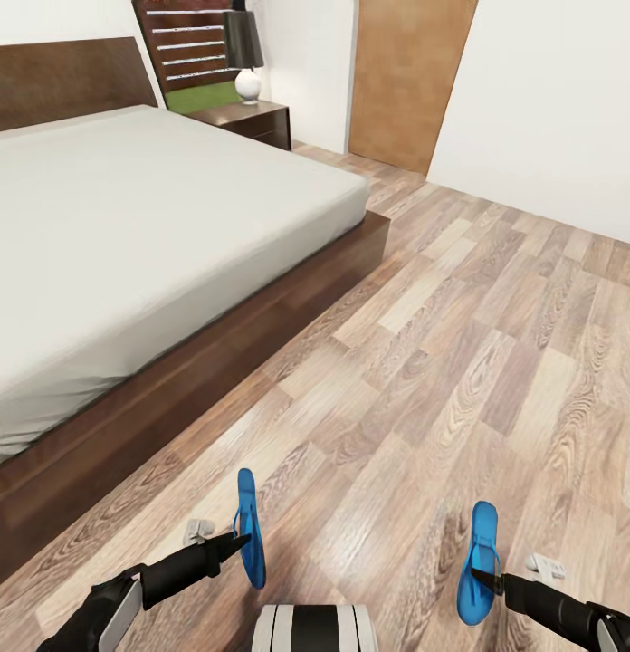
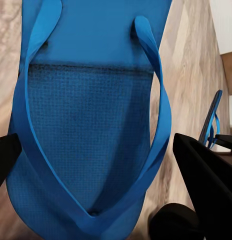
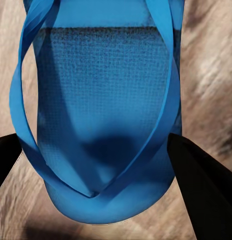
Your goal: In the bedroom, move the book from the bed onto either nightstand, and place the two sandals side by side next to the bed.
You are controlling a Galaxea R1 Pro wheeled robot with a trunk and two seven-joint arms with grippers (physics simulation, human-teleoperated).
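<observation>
In the head view, each arm carried a blue sandal on edge above the wood floor: the left gripper was clamped on the left sandal at seven o'clock, the right gripper on the right sandal at five o'clock, well apart. The bed lay at ten o'clock, its mattress bare; the nightstand stood at twelve o'clock, and no book could be made out on it. The left wrist view showed dark fingers flanking the sole. The right wrist view showed the same grip. I judged both sandals remained unplaced.
</observation>
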